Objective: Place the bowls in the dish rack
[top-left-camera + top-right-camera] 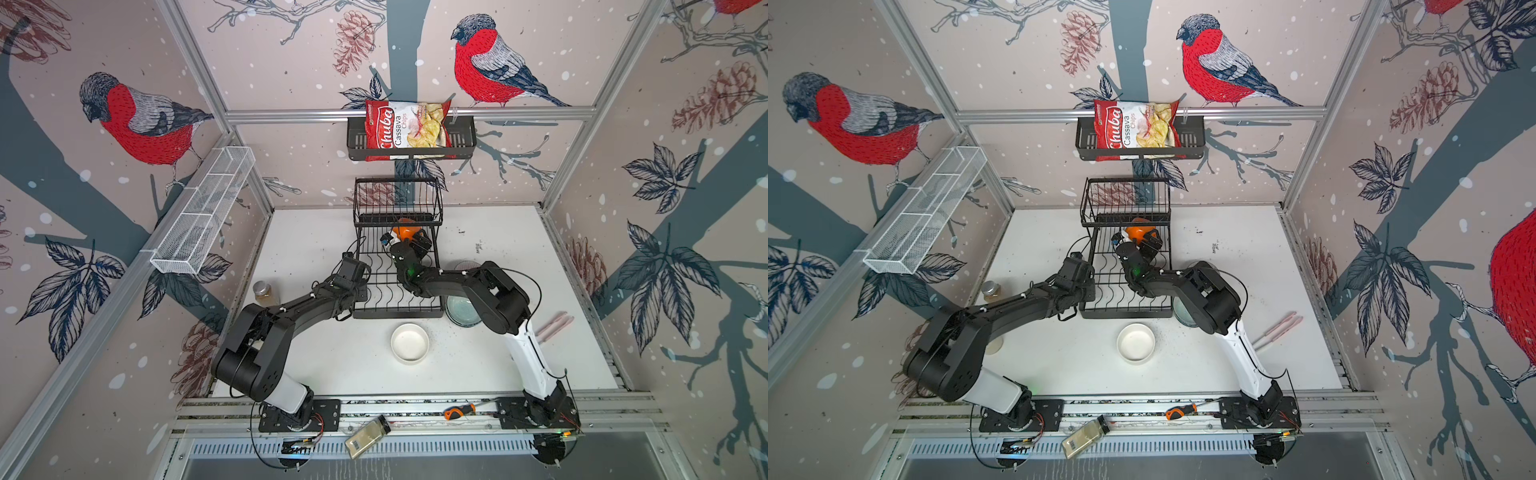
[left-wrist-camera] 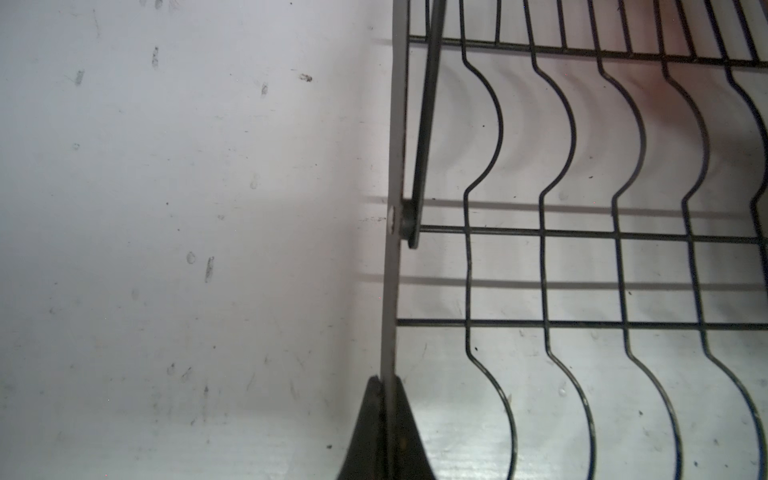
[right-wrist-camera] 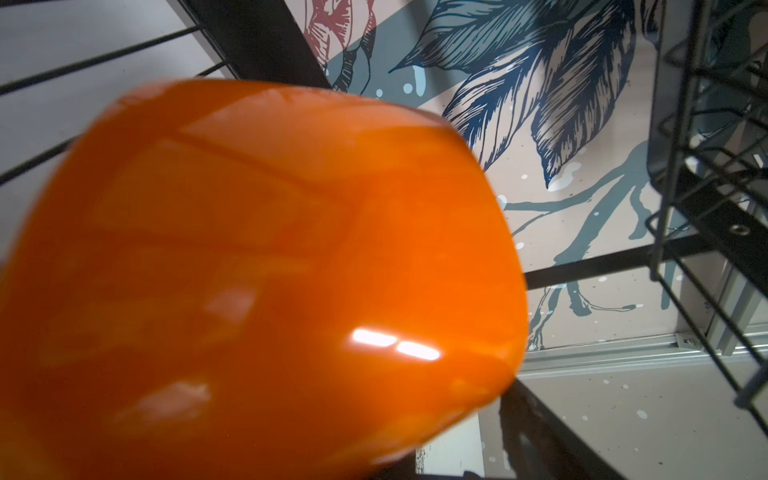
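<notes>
The right pincer (image 1: 409,241) reaches into the dish rack (image 1: 399,314). The orange bowl (image 3: 257,270) is directly in front of it, below the raised basket (image 1: 397,181). Whether its jaws grip the bowl or stand free of it, I cannot tell. The left pincer (image 2: 384,415) is closed on the side rail (image 2: 395,124) of the rack. The orange bowl looks like light, stiff, glossy plastic, so it is probably slippery. I would take it at the rim, with one finger inside the wall. The white bowl (image 1: 409,343) sits well behind the right pincer on the table (image 1: 332,365). It seems heavier and more fragile.
</notes>
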